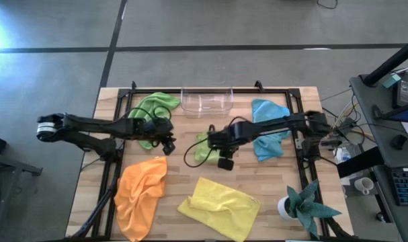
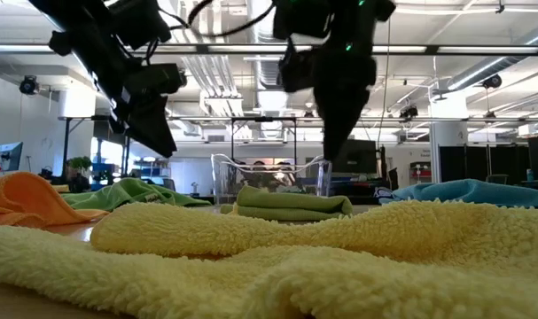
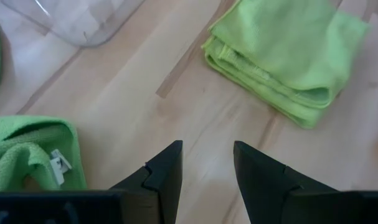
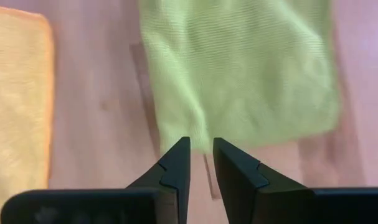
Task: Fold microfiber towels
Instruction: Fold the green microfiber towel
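Both hands hang empty, fingers parted: left hand (image 3: 204,163) wider, right hand (image 4: 201,158) narrowly. The folded green towel (image 4: 238,68) just ahead looks soft and limp; pinch a corner.

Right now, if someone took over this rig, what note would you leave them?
Left gripper: open, empty, above the bare table.
Right gripper: narrow gap, empty, above the folded green towel.
Done: that one green towel, folded at mid-table.
Left to fold: crumpled green towel by the clear bin, blue towel, orange towel, yellow towel.
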